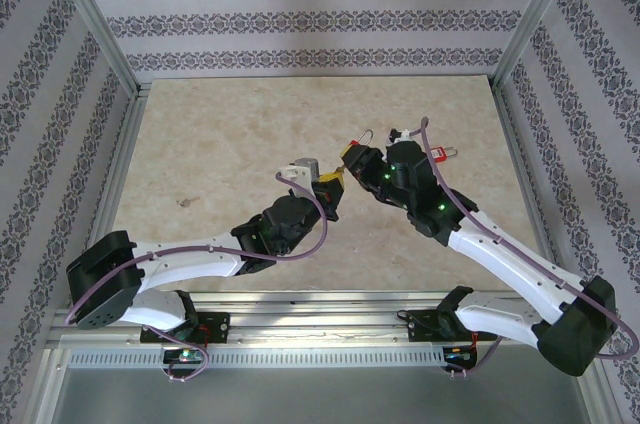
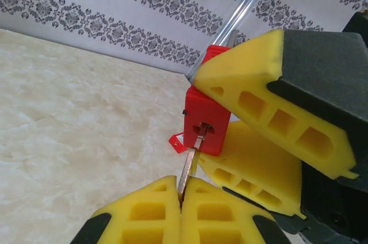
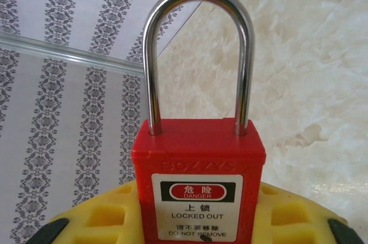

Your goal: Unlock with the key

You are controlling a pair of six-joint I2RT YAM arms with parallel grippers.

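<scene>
My right gripper (image 1: 356,160) is shut on a red padlock (image 3: 198,157), gripping the body by its sides with the silver shackle (image 3: 198,2) closed and sticking out past the yellow fingers (image 3: 103,215). A "DANGER LOCKED OUT" label faces the right wrist camera. My left gripper (image 2: 181,198) is shut on the key (image 2: 190,166). The key's head is hidden between the pads, and its thin metal blade reaches up into the keyhole on the bottom of the padlock (image 2: 207,114). From above, both grippers meet over the middle of the table, with the left gripper (image 1: 325,187) just below-left of the padlock (image 1: 352,151).
Another small red padlock (image 1: 441,153) lies on the marble tabletop (image 1: 220,154) to the right of my right arm. Patterned walls with metal frame posts (image 1: 100,24) enclose the table on three sides.
</scene>
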